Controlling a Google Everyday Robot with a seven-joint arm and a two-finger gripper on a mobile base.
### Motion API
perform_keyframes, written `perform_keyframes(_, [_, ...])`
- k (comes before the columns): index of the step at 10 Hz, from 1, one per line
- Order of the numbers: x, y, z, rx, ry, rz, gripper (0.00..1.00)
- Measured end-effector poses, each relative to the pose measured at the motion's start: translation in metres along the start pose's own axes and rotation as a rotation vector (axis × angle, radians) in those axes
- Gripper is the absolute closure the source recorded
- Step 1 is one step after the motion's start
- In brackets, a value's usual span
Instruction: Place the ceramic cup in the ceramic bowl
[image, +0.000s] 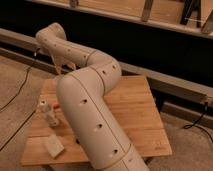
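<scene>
While the gripper (61, 66) hangs from the bent wrist above the far left corner of the wooden table (135, 107), it is partly open. From it the arm (92, 125) sweeps back across the table's middle; the ceramic cup and ceramic bowl are hidden from sight. Near the left edge stands a white bottle-shaped object (48, 113), with a pale block (53, 145) lying nearer the front
</scene>
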Motion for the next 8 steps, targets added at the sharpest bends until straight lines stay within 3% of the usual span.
perform_keyframes(2, [-0.004,0.003,0.015,-0.037,0.004,-0.015,0.35])
perform_keyframes(8, [0.013,0.003,0.063,-0.021,0.095,-0.067,0.35])
